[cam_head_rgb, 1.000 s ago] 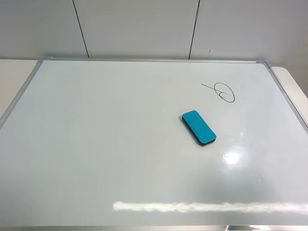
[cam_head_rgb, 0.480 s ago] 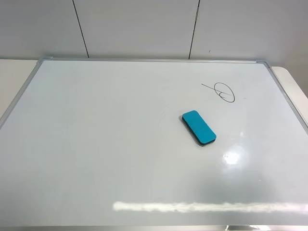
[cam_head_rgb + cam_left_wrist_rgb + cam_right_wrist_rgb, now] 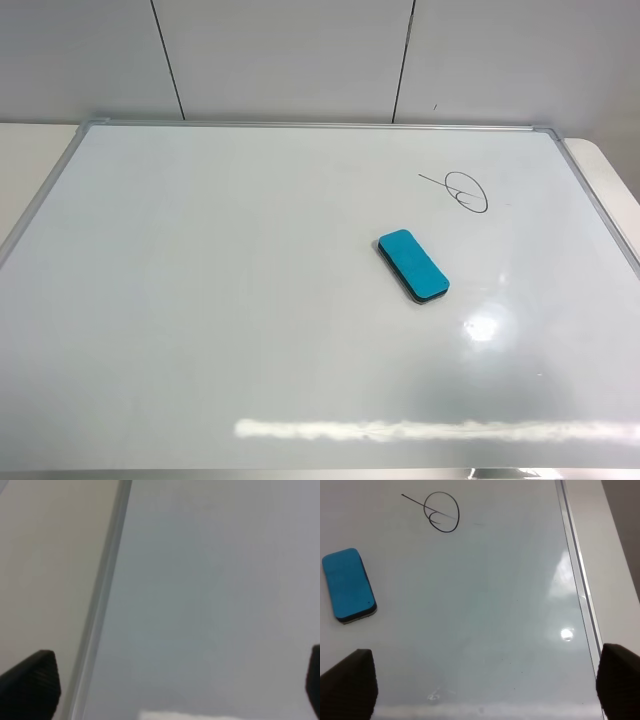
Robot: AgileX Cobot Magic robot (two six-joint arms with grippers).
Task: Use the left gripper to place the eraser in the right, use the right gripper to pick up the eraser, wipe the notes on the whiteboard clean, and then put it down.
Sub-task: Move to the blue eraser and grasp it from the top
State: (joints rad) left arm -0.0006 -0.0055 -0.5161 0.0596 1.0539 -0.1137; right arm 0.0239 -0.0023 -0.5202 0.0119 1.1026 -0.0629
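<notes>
Right, the eraser (image 3: pixel 413 265) lies flat on the whiteboard (image 3: pixel 200 300), teal side up, right of centre and set on a slant. The notes (image 3: pixel 462 190), a loop with a stroke through it, sit just beyond it, farther away and a touch to the right, clear of it. There is plenty of bare board to the left and on the near side, and a narrower strip runs out to the right-hand frame (image 3: pixel 606 215). The left gripper (image 3: pixel 172 685) hangs over the board's left edge, jaws spread wide, nothing between them, one finger out over the table (image 3: pixel 45 555). The right gripper (image 3: pixel 482 685) hovers near the right frame on the near side, jaws apart and empty, the eraser farther off to its left.
</notes>
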